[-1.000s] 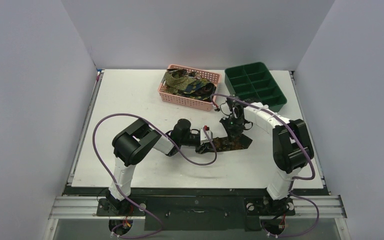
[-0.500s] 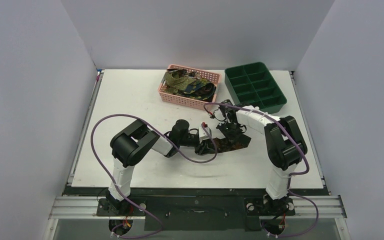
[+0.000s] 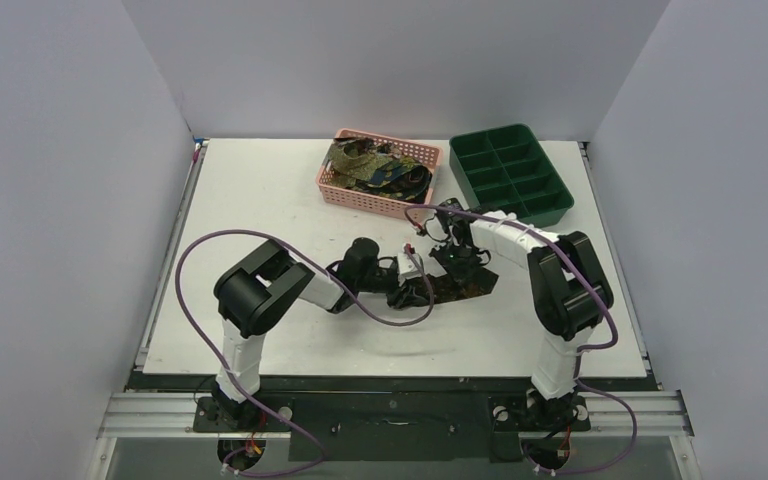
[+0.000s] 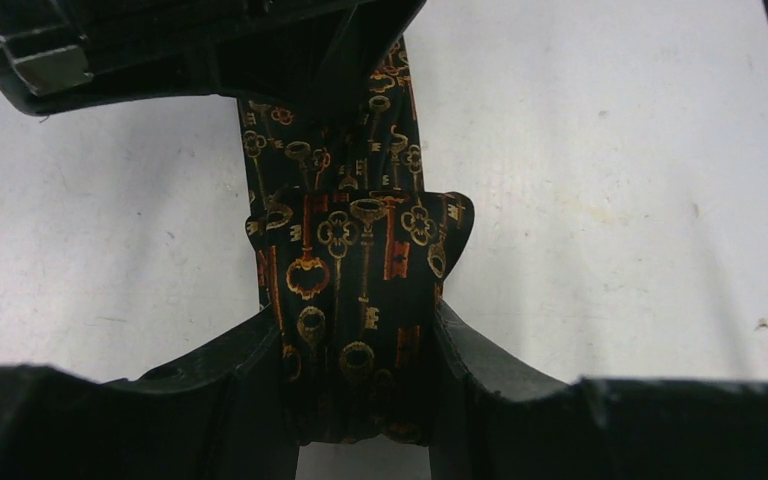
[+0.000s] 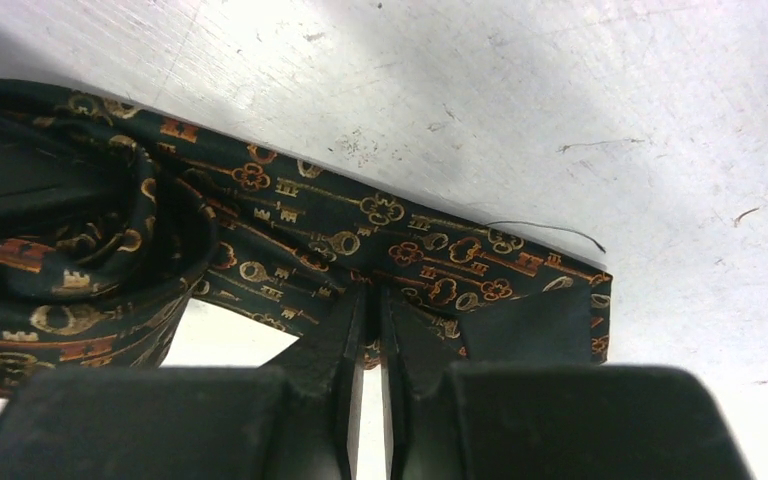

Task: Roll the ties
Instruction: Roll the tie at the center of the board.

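A black tie with a gold and orange key pattern [image 3: 470, 285] lies at the table's middle. My left gripper [image 3: 415, 292] is shut on its rolled-up end, which sits as a thick fold [image 4: 360, 300] between the fingers [image 4: 240, 370]. The flat strip runs away from it towards the right arm. My right gripper [image 3: 457, 266] has its jaws nearly together, pinching the tie's flat edge [image 5: 440, 275] against the table. A bunched part of the tie [image 5: 70, 260] shows at the left of the right wrist view. More ties [image 3: 370, 163] lie heaped in the pink basket.
The pink mesh basket [image 3: 375, 200] stands at the back centre. The dark green compartment tray [image 3: 550, 210] stands at the back right, close behind the right arm. The white table [image 3: 260, 200] is walled on three sides. Purple cables loop over both arms.
My right gripper has come down a little towards the tie. The left arm has shifted slightly left and still holds the roll.
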Motion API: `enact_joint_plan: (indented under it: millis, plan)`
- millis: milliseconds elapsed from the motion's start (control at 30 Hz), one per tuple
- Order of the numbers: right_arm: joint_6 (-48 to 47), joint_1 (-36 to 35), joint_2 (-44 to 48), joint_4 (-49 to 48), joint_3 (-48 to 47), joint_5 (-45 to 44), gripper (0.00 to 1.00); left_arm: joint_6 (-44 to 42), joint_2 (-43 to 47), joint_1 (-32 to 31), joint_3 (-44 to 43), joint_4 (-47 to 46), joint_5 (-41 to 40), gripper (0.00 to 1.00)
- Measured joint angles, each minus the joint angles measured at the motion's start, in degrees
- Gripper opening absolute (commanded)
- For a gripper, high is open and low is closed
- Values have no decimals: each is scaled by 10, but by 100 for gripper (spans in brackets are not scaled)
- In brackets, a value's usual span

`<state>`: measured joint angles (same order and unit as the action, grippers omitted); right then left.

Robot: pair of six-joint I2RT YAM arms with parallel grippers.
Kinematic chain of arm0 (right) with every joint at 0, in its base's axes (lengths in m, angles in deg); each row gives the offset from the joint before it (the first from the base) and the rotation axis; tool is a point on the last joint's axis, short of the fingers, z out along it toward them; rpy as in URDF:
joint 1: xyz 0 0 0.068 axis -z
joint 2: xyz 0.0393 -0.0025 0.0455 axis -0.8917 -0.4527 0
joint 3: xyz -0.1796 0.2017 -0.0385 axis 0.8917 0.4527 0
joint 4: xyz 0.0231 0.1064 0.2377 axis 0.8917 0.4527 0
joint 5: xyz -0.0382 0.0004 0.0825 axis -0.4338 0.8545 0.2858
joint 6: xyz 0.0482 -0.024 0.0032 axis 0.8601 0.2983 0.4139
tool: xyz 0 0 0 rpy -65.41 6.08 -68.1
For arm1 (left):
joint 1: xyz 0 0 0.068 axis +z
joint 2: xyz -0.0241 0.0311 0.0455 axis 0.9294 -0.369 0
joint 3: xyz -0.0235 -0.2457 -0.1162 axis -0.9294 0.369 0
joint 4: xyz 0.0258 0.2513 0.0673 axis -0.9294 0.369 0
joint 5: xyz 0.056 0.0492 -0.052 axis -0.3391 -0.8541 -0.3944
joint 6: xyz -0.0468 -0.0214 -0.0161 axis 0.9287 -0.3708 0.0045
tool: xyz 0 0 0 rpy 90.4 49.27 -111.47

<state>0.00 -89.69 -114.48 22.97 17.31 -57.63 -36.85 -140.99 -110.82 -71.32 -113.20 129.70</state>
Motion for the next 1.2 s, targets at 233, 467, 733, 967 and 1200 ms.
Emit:
enact_joint_plan:
  millis: [233, 467, 733, 967, 1200]
  plan:
    - [34, 73, 3, 14, -15, 79, 43, -44, -4, 2, -28, 53, -2, 10]
    - [102, 128, 43, 19, -28, 234, 54, -51, -8, 2, -50, 87, -3, 12]
    - [157, 92, 41, 9, -11, 330, 53, -49, -14, 3, -64, 99, -3, 12]
    - [173, 92, 5, -17, -11, 331, 37, -49, -15, 3, -67, 103, -3, 13]
    - [172, 92, -8, -18, -10, 331, 41, -48, -19, 3, -73, 106, -3, 13]
